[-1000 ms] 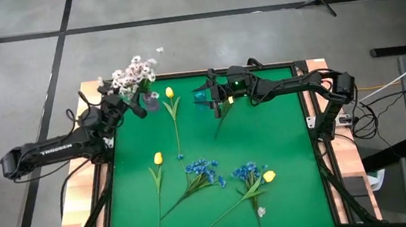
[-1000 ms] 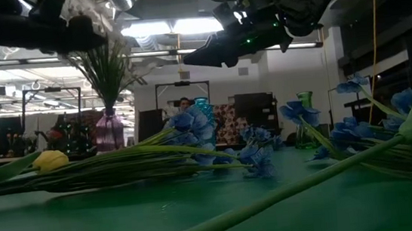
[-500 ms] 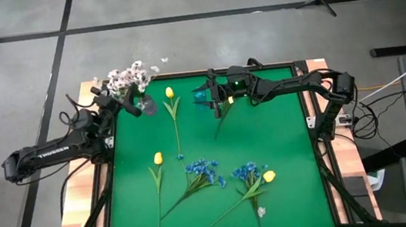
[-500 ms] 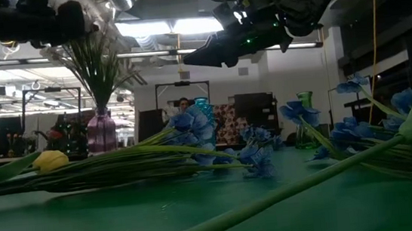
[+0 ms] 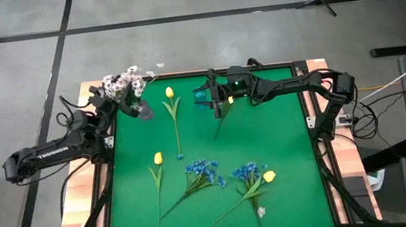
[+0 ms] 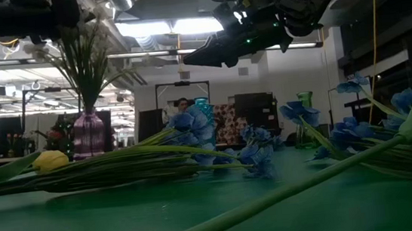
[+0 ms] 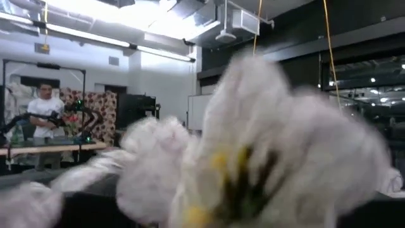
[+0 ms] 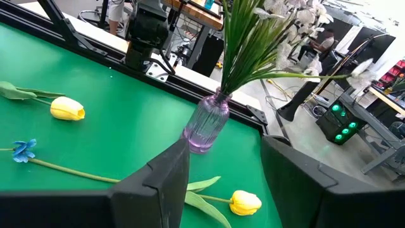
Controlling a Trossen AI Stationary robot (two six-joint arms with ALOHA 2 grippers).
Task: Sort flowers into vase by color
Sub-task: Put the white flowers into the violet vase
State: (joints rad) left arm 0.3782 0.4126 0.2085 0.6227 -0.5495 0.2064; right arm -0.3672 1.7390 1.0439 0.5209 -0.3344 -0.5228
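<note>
The right gripper (image 5: 210, 102) hangs over the far middle of the green table (image 5: 284, 142), its two dark fingers (image 8: 161, 180) spread wide and empty, likely ready for the next stem. The left gripper (image 5: 120, 100) sits at the spray of white small-blossom flowers (image 5: 123, 82) standing in the ribbed purple glass vase (image 8: 207, 124) at the far left corner; whether its fingers grip cannot be told. Yellow tulip buds (image 5: 169, 93) and blue clustered blooms (image 5: 203, 168) lie unsorted. "TROSSEN" shows on the left arm (image 5: 45, 154).

Dim low view, blurred wrist close-up
</note>
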